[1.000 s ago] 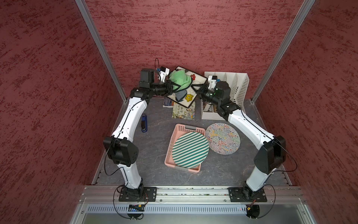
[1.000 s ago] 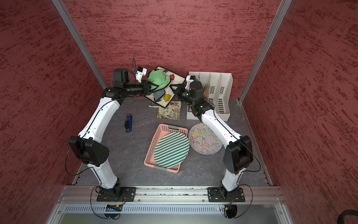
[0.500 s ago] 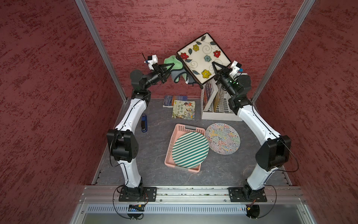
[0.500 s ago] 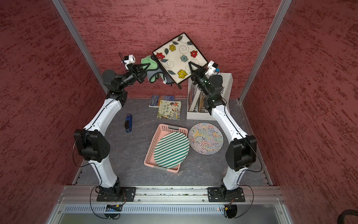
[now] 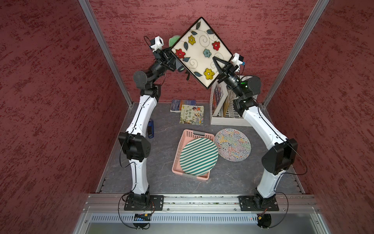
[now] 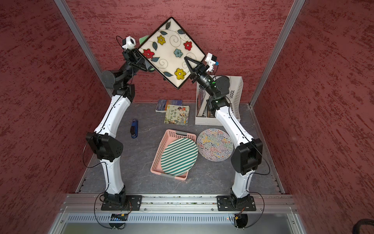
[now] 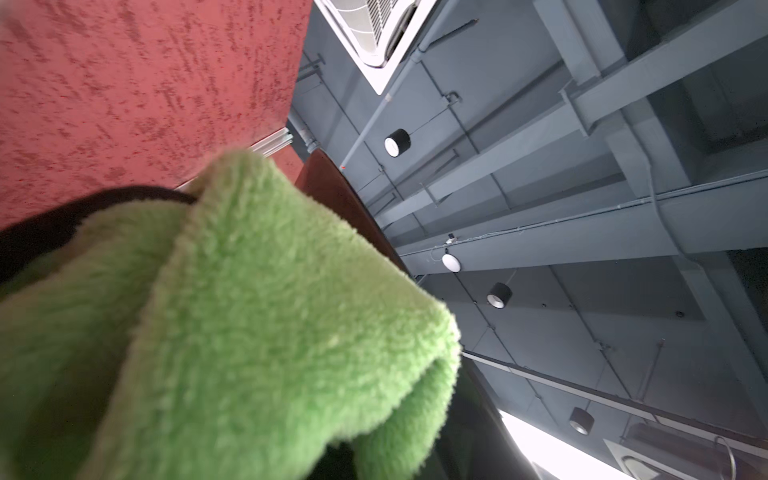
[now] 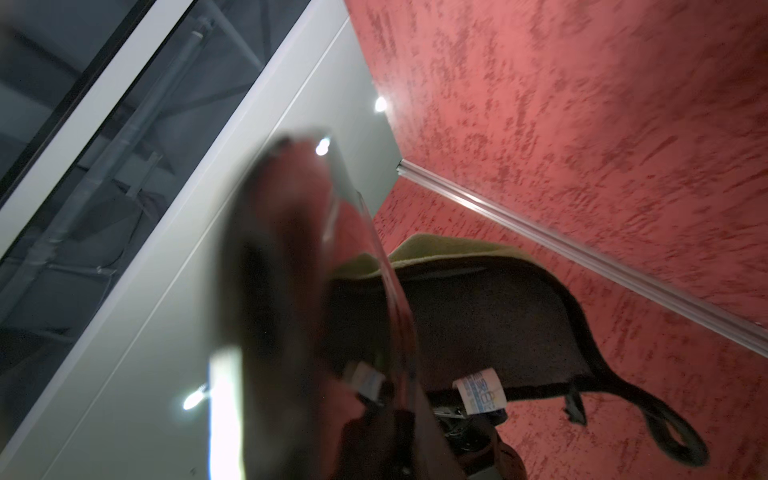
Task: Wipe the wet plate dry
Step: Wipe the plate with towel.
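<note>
- Top views: the plate (image 5: 202, 50) is held high near the back wall (image 5: 253, 30), well above the table (image 5: 162, 166). It is tilted, with its flowered face toward the camera head.
- In both top views one edge of the plate (image 6: 171, 52) is clamped by the right gripper (image 5: 217, 63), with one finger laid on the face.
- The left gripper (image 5: 171, 61) is at the opposite edge, closed on the cloth (image 5: 173, 40). Most of the cloth (image 6: 142, 39) is hidden behind the plate, so the step in hand is judged to be drying the back.
- Because the plate is gripped at one edge only, light pressure is advised. Strokes are best directed toward the clamped edge, so that the plate is not levered out of the grip.
- Left wrist view: the picture is largely filled by the cloth (image 7: 249, 311), and the fingers are covered by it. The plate's dark rim (image 7: 345, 199) is seen just beside the cloth. Contact with the back cannot be confirmed here.
- A broad fold should be presented flat to the surface, not a bunched corner.
- Right wrist view: a blurred finger (image 8: 282, 270) is pressed on the glossy face (image 8: 166, 311). The cloth's dark side (image 8: 478, 316) lies behind the plate, with a label (image 8: 480, 390) and a loop (image 8: 673, 436) hanging free.
- The loop should be kept clear of the right gripper during each stroke.
- The face is to be checked afterwards, since wetness cannot be judged from these views.
</note>
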{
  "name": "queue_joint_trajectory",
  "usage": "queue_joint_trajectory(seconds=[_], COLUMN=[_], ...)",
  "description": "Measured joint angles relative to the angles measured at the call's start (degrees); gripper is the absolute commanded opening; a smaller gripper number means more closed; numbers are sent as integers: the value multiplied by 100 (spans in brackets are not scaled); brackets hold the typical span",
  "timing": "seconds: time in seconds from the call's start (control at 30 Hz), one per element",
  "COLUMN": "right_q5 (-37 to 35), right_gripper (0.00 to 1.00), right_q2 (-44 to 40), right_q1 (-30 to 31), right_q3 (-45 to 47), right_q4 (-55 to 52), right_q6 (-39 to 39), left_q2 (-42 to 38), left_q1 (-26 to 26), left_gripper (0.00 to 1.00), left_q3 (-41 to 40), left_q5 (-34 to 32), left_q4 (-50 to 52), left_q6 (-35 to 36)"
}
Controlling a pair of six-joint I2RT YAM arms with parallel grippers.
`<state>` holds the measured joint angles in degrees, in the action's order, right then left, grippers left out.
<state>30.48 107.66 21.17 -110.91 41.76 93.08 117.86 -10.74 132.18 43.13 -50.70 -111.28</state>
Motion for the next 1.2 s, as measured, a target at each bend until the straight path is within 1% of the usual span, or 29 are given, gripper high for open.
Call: queue_joint_trajectory(seconds=[0.13,0.2,0.3,0.33,0.4,0.47,0.5,0.6,0.67,0.77,0.87,0.97,1.07,1.13,1.2], right_q5=[343,382,382,387,361,306,289,291,319,293,258,205,289,343,203], right_gripper=[0,0,0,0,0,0,0,0,0,0,0,0,0,0,0], right_q2=[824,1193,1578,1602,1547,1410,1263,907,774,726,741,796,1095,1283,1307], right_q1=[284,374,339,280,98,-105,-221,-269,-136,306,824,1025,918,656,317], right_q3=[-1471,-2205,-3180,-3346,-3427,-3287,-3047,-2280,-1803,-1222,-955,-1226,-2155,-2780,-3027], right_q4=[59,-13,-400,-511,-678,-791,-866,-933,-857,-568,-254,-216,-369,-544,-748], right_q6=[46,-61,-348,-431,-535,-597,-636,-745,-739,-647,-658,-885,-1025,-1045,-1086], left_q2=[2,33,98,105,96,66,52,46,31,31,111,122,74,-146,-616], left_q1=[-289,-485,-822,-890,-1001,-1012,-970,-697,-448,-87,39,-142,-588,-833,-979], left_gripper=[0,0,0,0,0,0,0,0,0,0,0,0,0,0,0], left_q3=[85,90,90,72,-20,-164,-243,-304,-302,-229,-15,125,4,-588,-1683], left_q5=[-254,-372,-498,-522,-494,-422,-372,-264,-247,-317,-435,-490,-481,-551,-205], left_q4=[-125,-129,-120,-111,-122,-116,-98,-72,-76,-63,-20,-61,-260,-356,-463], left_q6=[-114,-151,-210,-229,-245,-243,-234,-225,-227,-234,-247,-254,-264,-221,-17])
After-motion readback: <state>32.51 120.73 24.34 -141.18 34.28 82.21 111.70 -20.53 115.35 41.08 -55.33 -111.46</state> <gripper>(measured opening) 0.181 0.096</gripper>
